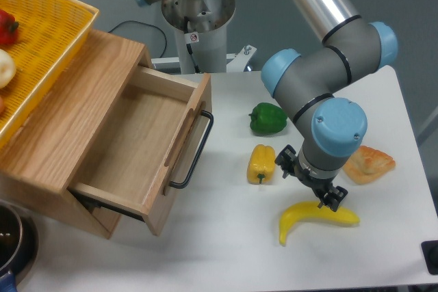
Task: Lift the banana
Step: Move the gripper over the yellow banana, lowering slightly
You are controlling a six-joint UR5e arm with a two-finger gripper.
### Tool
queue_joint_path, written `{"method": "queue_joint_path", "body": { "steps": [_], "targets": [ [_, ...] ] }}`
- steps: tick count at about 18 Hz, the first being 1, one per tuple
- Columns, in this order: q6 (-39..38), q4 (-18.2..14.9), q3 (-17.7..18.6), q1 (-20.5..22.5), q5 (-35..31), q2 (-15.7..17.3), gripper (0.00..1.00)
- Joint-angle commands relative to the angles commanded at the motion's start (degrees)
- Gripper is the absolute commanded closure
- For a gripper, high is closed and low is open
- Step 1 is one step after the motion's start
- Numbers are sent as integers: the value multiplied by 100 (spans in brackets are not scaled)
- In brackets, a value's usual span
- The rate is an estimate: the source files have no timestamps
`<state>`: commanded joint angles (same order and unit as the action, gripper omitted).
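Note:
The banana [316, 218] is bright yellow, long and curved, and lies on the white table near the front right. My gripper [311, 182] hangs pointing down just behind and above the banana's middle, mostly hidden under the blue-capped wrist. Its black fingers [333, 198] stand spread apart, one near the banana's upper edge and the other toward the yellow pepper. Nothing is held between them.
A yellow bell pepper [261, 163] and a green bell pepper [267, 118] lie left of and behind the gripper. A pastry [369, 163] sits to its right. A wooden box with an open drawer [130, 148] fills the left side, under a yellow basket [41, 39]. A dark pot [10, 244] is at the front left corner.

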<state>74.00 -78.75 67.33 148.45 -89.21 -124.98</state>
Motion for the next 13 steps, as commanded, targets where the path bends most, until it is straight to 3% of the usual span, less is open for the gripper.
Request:
{"method": "queue_joint_path", "body": {
  "steps": [13],
  "targets": [
    [79, 35, -70, 175, 123, -141, 0]
  ]
}}
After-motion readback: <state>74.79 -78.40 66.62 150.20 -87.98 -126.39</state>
